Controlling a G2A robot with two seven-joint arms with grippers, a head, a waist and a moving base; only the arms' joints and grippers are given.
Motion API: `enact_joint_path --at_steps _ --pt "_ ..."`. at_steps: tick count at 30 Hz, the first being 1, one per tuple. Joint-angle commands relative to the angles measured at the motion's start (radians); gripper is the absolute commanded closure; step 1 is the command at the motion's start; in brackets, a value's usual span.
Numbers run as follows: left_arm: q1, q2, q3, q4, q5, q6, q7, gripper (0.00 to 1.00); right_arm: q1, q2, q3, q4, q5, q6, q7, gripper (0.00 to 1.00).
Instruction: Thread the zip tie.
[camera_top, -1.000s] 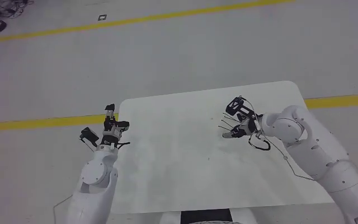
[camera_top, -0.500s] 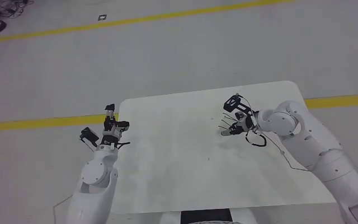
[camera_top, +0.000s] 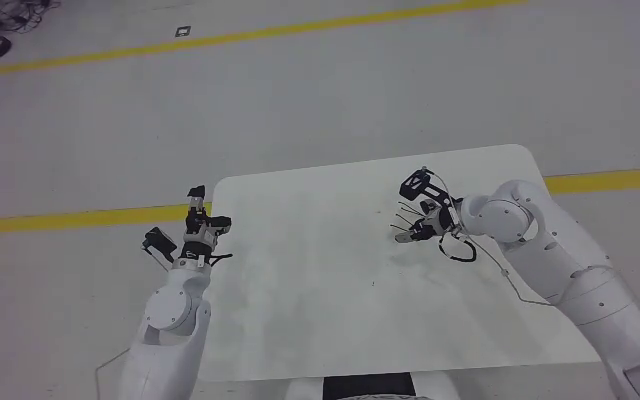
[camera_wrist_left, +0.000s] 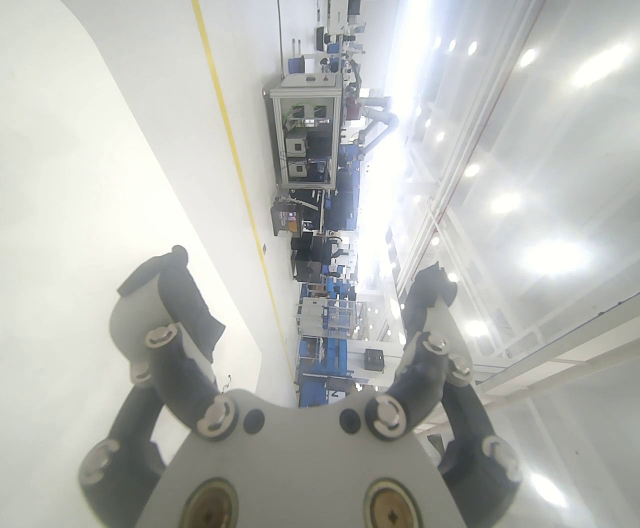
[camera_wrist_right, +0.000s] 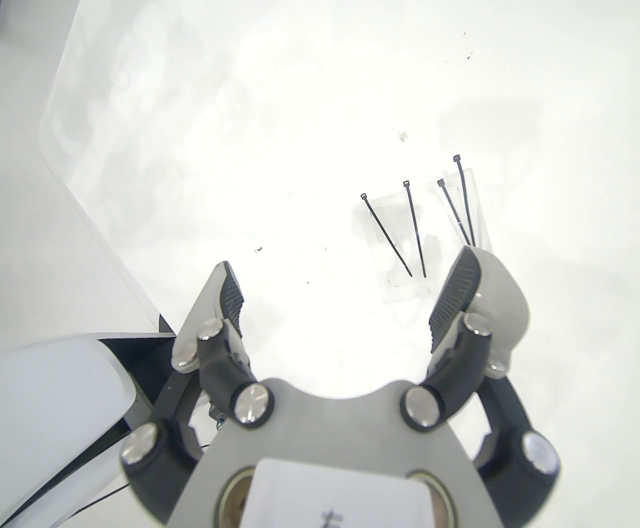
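The right tool (camera_wrist_right: 345, 260), held open, hung by four zip ties (camera_wrist_right: 415, 230), right of centre in the top view. They looked light, thin and bendy, probably best pinched mid-strap.

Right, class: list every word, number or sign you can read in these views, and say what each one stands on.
No text here can be read in full.
White label on the right wrist mount: a dark mark cut off at the picture's edge, unreadable.
Equipment cabinet in the hall behind: its screens and panels are too small to read.
Zip ties and table: no print on them.
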Motion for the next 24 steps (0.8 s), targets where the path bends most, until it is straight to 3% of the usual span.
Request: enact_joint_path --at_steps 1,14,16,20,24 --pt "0.000 0.000 0.000 0.000 0.000 0.000 0.000 0.00 0.000 0.000 0.000 0.000 0.000 0.000 0.000 0.00" --pt "0.000 0.000 0.000 0.000 0.000 0.000 0.000 0.00 0.000 0.000 0.000 0.000 0.000 0.000 0.000 0.00" --pt "-0.009 0.001 0.015 -0.022 0.027 -0.005 -0.024 0.00 0.000 0.000 0.000 0.000 0.000 0.000 0.000 0.00" --pt "-0.038 -0.001 0.074 -0.030 0.117 0.000 -0.068 0.00 0.000 0.000 0.000 0.000 0.000 0.000 0.000 0.00" --pt "-0.058 -0.004 0.117 -0.030 0.143 0.010 -0.086 0.00 0.000 0.000 0.000 0.000 0.000 0.000 0.000 0.00"
